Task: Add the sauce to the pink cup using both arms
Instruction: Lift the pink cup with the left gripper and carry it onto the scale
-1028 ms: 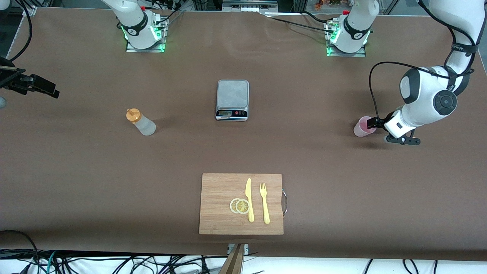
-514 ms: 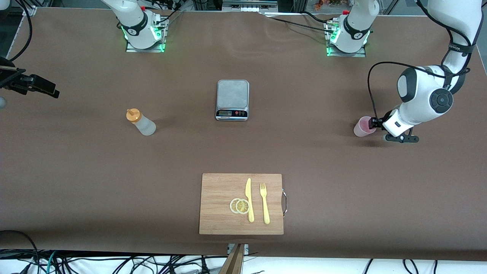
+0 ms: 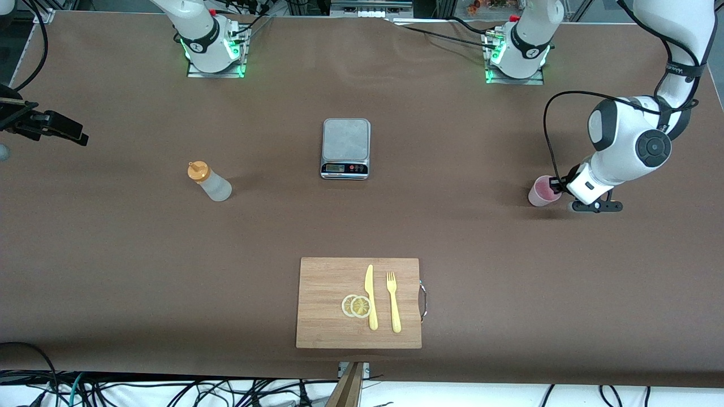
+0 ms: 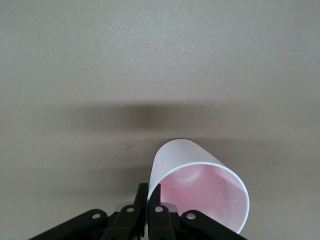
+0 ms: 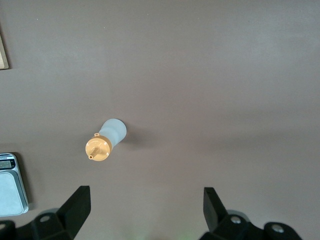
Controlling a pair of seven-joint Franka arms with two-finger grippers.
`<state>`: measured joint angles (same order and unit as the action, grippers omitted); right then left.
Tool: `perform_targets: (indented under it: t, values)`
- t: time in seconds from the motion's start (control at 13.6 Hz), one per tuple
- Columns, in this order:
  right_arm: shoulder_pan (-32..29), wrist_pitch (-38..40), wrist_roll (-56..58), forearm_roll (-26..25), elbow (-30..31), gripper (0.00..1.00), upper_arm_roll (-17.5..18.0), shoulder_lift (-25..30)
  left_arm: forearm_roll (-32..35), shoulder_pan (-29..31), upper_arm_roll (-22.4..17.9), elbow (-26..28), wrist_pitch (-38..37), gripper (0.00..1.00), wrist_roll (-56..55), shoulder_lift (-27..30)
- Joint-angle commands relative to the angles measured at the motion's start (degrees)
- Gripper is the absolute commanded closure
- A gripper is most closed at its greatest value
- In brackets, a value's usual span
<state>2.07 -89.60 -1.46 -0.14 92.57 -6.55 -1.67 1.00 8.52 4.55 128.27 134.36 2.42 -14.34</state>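
The pink cup (image 3: 543,191) (image 4: 200,185) stands toward the left arm's end of the table. My left gripper (image 3: 557,185) (image 4: 149,192) is shut on the cup's rim, with one finger inside and one outside the wall. The sauce bottle (image 3: 209,182) (image 5: 107,140), whitish with an orange nozzle cap, stands upright toward the right arm's end, level with the scale. My right gripper (image 5: 146,200) hangs open high over the table beside the bottle, with nothing between its fingers (image 5: 80,202).
A grey kitchen scale (image 3: 345,148) sits mid-table. Nearer the front camera lies a wooden cutting board (image 3: 322,282) with a yellow knife (image 3: 371,297), a yellow fork (image 3: 393,302) and two lemon slices (image 3: 356,306).
My left gripper has closed onto the pink cup's rim, and the cup has shifted slightly toward the arm. The right arm has not moved.
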Motion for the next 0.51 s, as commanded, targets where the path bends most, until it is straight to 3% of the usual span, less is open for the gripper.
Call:
perform_targets:
  t: [0.0,0.15,0.44]
  values:
    - [0.0,0.5,0.4,0.1,0.2,0.00,0.0,0.4,-2.3,-5.3,-0.2,-8.8,-12.1,1.00,-4.5,1.0]
    - [0.0,0.5,0.4,0.0,0.2,0.00,0.0,0.4,-2.6,-10.6,0.2,-13.5,-16.8,1.00,-9.2,1.1]
    - [0.0,0.5,0.4,0.0,0.2,0.00,0.0,0.4,-5.2,-25.9,0.4,-16.5,-16.9,1.00,-22.9,0.6]
